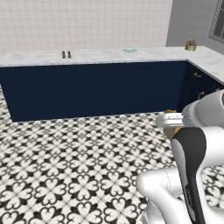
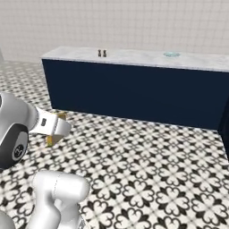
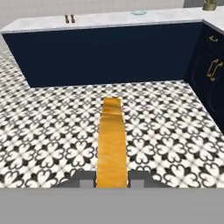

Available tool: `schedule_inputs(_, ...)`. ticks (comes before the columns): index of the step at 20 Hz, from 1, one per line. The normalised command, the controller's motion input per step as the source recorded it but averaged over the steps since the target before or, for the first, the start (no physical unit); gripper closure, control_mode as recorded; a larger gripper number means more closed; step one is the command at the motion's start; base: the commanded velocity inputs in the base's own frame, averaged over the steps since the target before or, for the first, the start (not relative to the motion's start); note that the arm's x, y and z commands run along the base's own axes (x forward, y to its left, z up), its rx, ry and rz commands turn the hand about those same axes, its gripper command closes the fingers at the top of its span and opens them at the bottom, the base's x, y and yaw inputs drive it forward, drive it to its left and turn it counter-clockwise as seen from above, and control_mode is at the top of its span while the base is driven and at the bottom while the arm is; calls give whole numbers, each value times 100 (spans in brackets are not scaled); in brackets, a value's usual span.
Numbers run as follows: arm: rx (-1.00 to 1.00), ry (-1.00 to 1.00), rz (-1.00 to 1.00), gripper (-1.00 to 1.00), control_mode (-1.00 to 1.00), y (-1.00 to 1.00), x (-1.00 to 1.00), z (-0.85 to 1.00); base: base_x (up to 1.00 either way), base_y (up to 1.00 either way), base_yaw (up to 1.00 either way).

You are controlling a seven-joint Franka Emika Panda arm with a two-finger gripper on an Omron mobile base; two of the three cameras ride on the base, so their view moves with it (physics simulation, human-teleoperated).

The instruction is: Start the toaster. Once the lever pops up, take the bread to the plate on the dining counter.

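Pincer (image 3: 112, 183) is clamped on the golden-crusted square bread slice (image 3: 112, 144), bottom centre; soft, crumbly stuff, best held lightly by the edges.

bread (image 3: 112, 144): you see a golden-brown crust edge, matt, slightly grainy
dining counter (image 1: 100, 56): you get a white-grey marbled stone top, smooth; the navy front looks flat matt
plate (image 1: 129, 50): pale blue, smooth, looks glazed
floor (image 1: 74, 153): black-and-white patterned tile, smooth with low sheen
far wall (image 1: 83, 22): small pale tiles, matt
cabinet handles (image 3: 213, 68): right side, brass-like metal
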Motion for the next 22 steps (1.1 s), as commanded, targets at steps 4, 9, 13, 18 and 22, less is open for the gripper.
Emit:
schedule_inputs(4, 0, 0, 0, 100, 100, 0, 0, 0, 95, -83, 0)
schedule_inputs(9, 0, 0, 0, 100, 100, 0, 0, 0, 83, -49, 0)
schedule_inputs(13, 0, 0, 0, 100, 100, 0, 0, 0, 57, -35, 0)
schedule_inputs(18, 0, 0, 0, 100, 100, 0, 0, 0, 64, -27, 0)
schedule_inputs(22, 0, 0, 0, 100, 100, 0, 0, 0, 66, -35, 0)
